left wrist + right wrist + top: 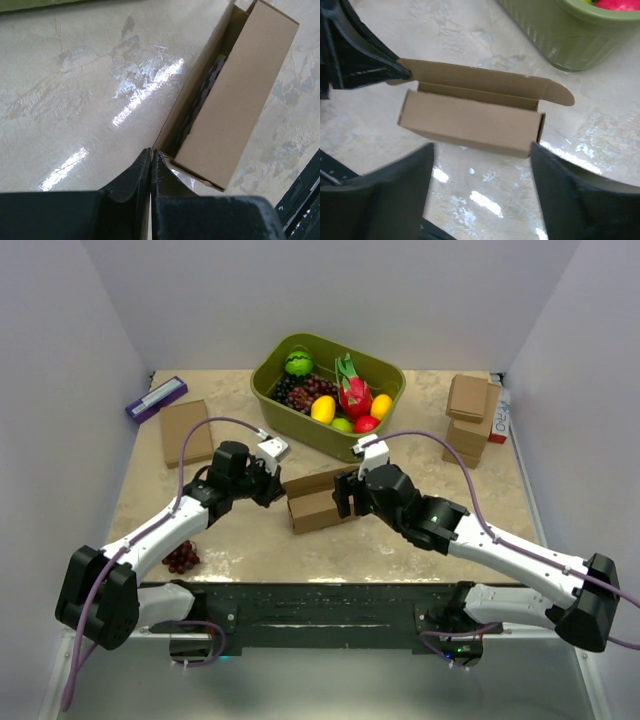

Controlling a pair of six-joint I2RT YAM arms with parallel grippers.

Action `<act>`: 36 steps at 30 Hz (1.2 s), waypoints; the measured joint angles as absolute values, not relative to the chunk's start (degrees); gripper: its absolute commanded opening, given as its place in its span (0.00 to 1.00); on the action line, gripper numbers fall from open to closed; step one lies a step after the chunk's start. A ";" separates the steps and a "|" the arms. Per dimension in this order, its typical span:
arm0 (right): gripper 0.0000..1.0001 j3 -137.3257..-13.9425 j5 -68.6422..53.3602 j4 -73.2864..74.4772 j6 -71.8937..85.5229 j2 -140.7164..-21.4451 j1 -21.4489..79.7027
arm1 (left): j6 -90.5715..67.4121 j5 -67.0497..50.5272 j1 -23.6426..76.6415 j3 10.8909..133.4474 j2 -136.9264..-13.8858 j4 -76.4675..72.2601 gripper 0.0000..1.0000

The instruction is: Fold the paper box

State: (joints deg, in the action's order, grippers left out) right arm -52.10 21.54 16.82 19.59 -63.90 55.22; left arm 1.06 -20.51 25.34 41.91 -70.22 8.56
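Observation:
The paper box (315, 502) is plain brown cardboard and lies mid-table, its long lid flap standing open at the far side. The left wrist view shows it end-on (240, 90), and the right wrist view shows its front wall, the open lid and a rounded end tab (470, 122). My left gripper (275, 490) is shut, its tips (151, 152) pinched at the lid's left end tab; it also shows in the right wrist view (402, 74). My right gripper (345, 495) is wide open at the box's right side, fingers spread in front of the front wall (481, 146), not touching it.
A green basket (275, 400) of toy fruit stands just behind the box and shows in the right wrist view (560, 40). Stacked small brown boxes (470, 420) are at the back right. A flat brown box (185, 430) and a purple item (155, 398) are at the back left. Grapes (182, 557) lie under the left arm.

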 measured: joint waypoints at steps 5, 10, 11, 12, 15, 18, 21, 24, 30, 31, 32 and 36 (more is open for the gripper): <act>0.56 -52.16 22.13 16.29 23.05 -65.39 58.19 | 1.06 -20.53 25.58 41.91 -70.17 9.02 0.01; 0.50 -52.18 21.87 13.54 25.23 -73.32 62.48 | 1.06 -20.53 25.65 41.91 -70.17 9.08 0.01; 0.50 -52.18 21.63 12.60 25.56 -74.72 62.59 | 1.06 -20.53 25.65 41.91 -70.17 9.08 0.01; 0.49 -52.18 21.54 11.55 25.78 -75.92 62.59 | 1.06 -20.53 25.65 41.91 -70.17 9.08 0.01; 0.49 -52.16 21.47 9.32 26.11 -77.54 62.59 | 1.06 -20.53 25.65 41.91 -70.15 9.10 0.01; 0.49 -52.16 21.50 6.92 26.17 -78.15 62.57 | 1.06 -20.53 25.65 41.91 -70.15 9.08 0.00; 0.49 -52.10 21.50 5.02 26.20 -79.15 62.57 | 1.06 -20.56 25.76 41.91 -70.15 9.08 0.00; 0.48 -52.01 21.45 3.73 26.20 -80.44 62.59 | 1.08 -20.82 26.04 41.91 -70.15 9.08 0.00; 0.47 -51.68 21.32 1.76 27.03 -84.84 62.57 | 1.06 -21.47 26.39 41.91 -70.08 9.08 0.00; 0.47 -51.62 21.52 1.28 27.09 -85.27 62.59 | 0.80 -21.69 26.39 41.91 -70.04 9.08 0.00; 0.47 -51.59 21.61 0.91 27.20 -85.56 62.59 | 0.54 -21.82 26.39 41.91 -70.02 9.08 0.00; 0.47 -51.59 23.31 -0.91 29.06 -86.83 62.52 | -0.93 -22.46 26.57 41.89 -69.73 9.08 0.00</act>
